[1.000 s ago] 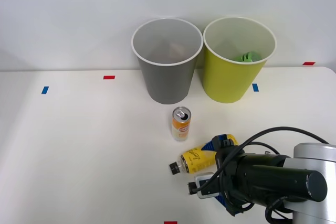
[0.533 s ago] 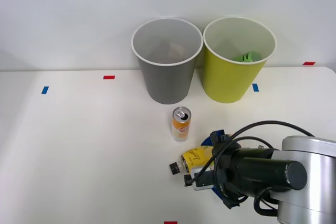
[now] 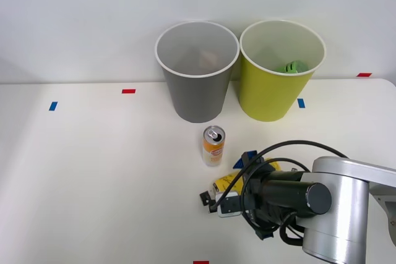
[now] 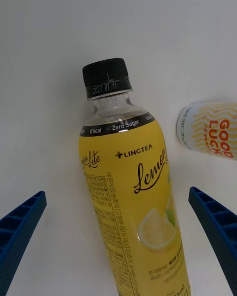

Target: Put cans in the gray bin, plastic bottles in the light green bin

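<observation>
A yellow-labelled plastic bottle (image 4: pixel 133 197) with a black cap (image 4: pixel 106 76) lies on its side on the white table. My right gripper (image 4: pixel 117 192) is open, one blue finger (image 4: pixel 19 232) on each side of the bottle and neither touching it. From the front, my right gripper (image 3: pixel 238 180) and wrist cover most of the bottle (image 3: pixel 221 184). The orange-and-white can (image 3: pixel 213 145) stands upright just beyond it, also seen as the can (image 4: pixel 212 130) beside the bottle. The gray bin (image 3: pixel 197 72) and the light green bin (image 3: pixel 272 97) stand at the back. A green bottle (image 3: pixel 292 67) lies inside the light green bin.
Small tape marks dot the table: red (image 3: pixel 128 91), blue (image 3: pixel 52 106), blue (image 3: pixel 301 102) by the light green bin, red (image 3: pixel 364 74) at the far right. A white wall rises behind the bins. Open table lies to the left of the can.
My right arm has moved left over the yellow bottle and now covers more of it. The bottle, can and bins have not moved.
</observation>
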